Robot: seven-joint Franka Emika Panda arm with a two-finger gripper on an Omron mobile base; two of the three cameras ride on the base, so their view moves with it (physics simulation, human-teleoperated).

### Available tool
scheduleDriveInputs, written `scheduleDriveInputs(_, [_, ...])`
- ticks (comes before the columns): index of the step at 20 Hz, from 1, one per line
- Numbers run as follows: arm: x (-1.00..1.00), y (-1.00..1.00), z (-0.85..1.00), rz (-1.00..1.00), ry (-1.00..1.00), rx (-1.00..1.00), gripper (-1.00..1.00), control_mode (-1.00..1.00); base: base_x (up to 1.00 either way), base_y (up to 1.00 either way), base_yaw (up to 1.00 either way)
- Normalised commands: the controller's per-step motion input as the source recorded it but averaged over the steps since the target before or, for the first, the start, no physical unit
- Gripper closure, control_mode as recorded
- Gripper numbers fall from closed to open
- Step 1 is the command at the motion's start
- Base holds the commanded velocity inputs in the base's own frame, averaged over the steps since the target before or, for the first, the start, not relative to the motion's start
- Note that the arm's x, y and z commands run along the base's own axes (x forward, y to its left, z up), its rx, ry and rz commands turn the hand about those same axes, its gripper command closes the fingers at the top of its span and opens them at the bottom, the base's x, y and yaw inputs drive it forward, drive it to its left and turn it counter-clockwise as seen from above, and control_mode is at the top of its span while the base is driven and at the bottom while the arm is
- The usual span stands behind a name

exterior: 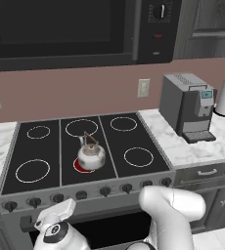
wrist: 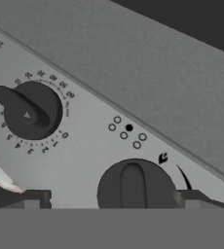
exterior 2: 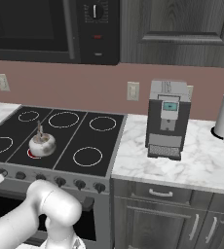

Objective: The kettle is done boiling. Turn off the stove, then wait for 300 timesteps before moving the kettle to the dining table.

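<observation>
Hovering my hand [wrist: 112, 200] at the grey front panel of the black glass six-ring stove [exterior: 51, 146], fingers spread wide, gripping nothing. A dark round knob [wrist: 133, 187] is sitting between the fingertips; a second dark knob [wrist: 31, 111] is turned askew beside it. The squat silvery kettle with a thin brown wire handle [exterior: 91, 155] is sitting on the front middle burner, which is glowing red [exterior: 78, 167], so the heat is likely on. Risks I'm seeing: closing off-centre and slipping off the knob, or turning a knob that isn't this burner's, leaving it hot. Kettle contents are not visible. Dining table isn't in sight.
</observation>
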Motion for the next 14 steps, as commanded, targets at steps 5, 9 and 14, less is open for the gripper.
scheduleDriveInputs(5, [0.08,0.05,-0.01,0.0,0.0,-0.02,-1.0,-1.0,0.0,0.0,0.0])
scheduleDriveInputs(9, [0.08,0.06,-0.03,0.0,0.0,-0.02,-1.0,-1.0,0.0,0.0,0.0])
scheduleDriveInputs(14, [0.14,0.04,-0.03,0.0,0.0,-0.01,-1.0,-1.0,0.0,0.0,0.0])
